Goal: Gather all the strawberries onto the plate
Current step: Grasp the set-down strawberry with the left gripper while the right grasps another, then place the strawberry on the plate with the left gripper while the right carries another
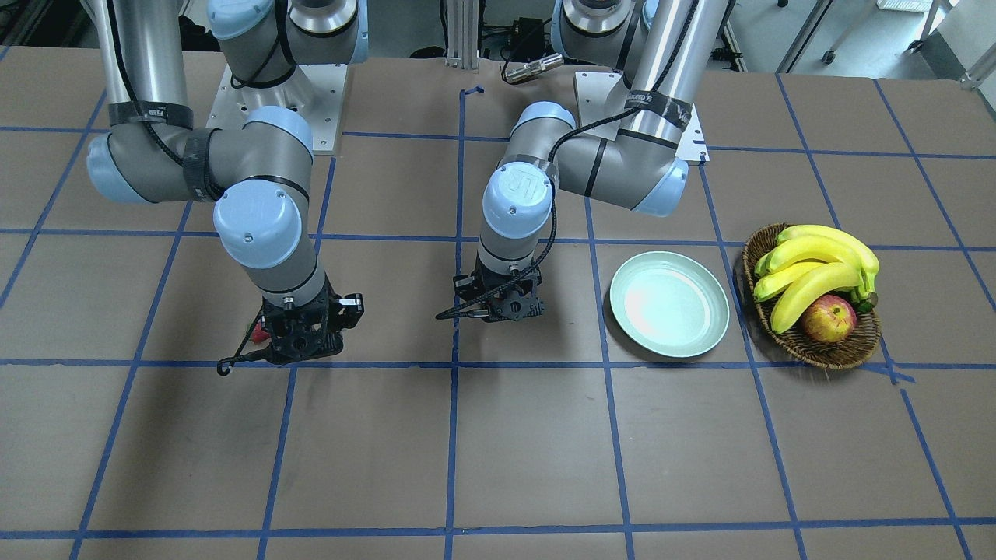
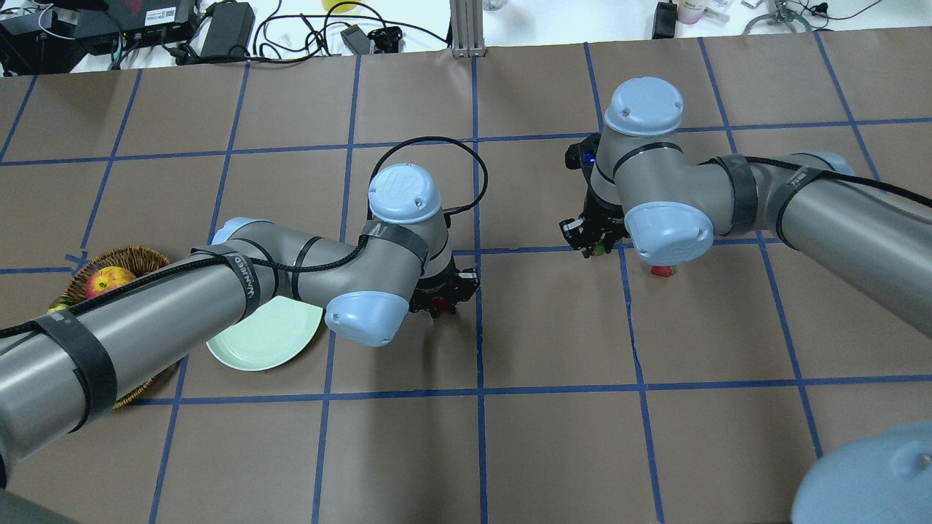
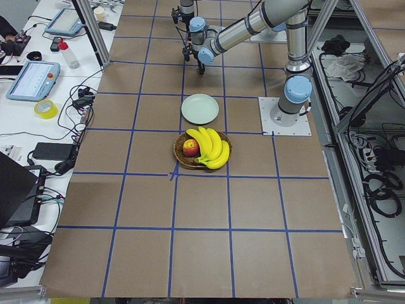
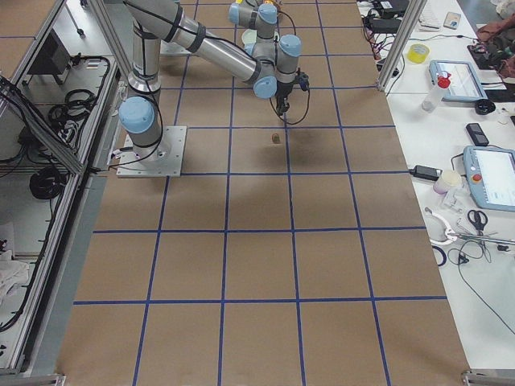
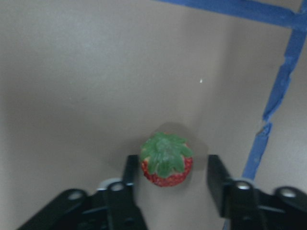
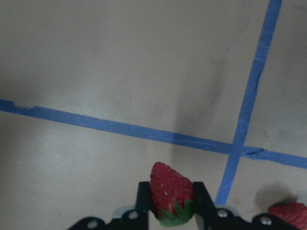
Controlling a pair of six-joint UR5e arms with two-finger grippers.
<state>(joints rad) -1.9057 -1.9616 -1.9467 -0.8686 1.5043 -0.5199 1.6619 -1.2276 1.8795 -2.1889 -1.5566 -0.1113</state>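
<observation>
My left gripper [image 5: 168, 191] is open, its jaws down on either side of a strawberry [image 5: 166, 165] that sits green cap up on the table; in the overhead view [image 2: 440, 300] it is just right of the mint-green plate [image 2: 262, 343]. My right gripper [image 6: 170, 206] is shut on a second strawberry [image 6: 169, 191], tip forward, over a blue tape crossing. A third strawberry [image 6: 288, 213] lies on the table beside that gripper; it also shows in the overhead view [image 2: 661, 271]. The plate [image 1: 669, 305] holds nothing.
A brown wicker basket [image 1: 825, 350] with bananas [image 1: 817, 268] and a red-yellow apple [image 1: 829, 319] stands right beside the plate, on the side away from my grippers. Blue tape lines grid the brown table.
</observation>
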